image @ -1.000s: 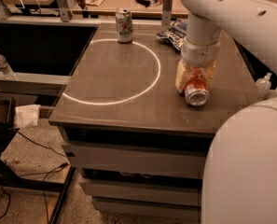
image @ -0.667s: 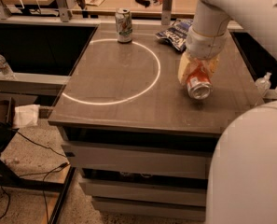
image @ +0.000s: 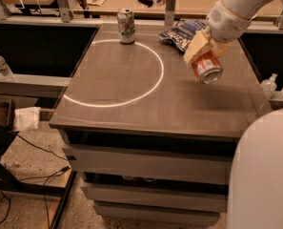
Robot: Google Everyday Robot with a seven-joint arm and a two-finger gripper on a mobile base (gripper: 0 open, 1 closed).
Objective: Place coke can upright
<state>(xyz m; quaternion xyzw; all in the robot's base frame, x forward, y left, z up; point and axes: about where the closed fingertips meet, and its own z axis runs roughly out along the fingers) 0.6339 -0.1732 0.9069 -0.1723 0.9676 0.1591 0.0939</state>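
Observation:
The red coke can is held tilted, its silver end facing the camera, above the right side of the table. My gripper is shut on the coke can, its pale fingers wrapped around the can's upper part. The white arm reaches in from the top right.
A green-and-white soda can stands upright at the back of the table, on a white circle marked on the top. A blue chip bag lies at the back right. Water bottles stand off the table at the left and right.
The gripper has lifted the coke can off the table and moved it up and slightly back; the arm has swung away to the upper right.

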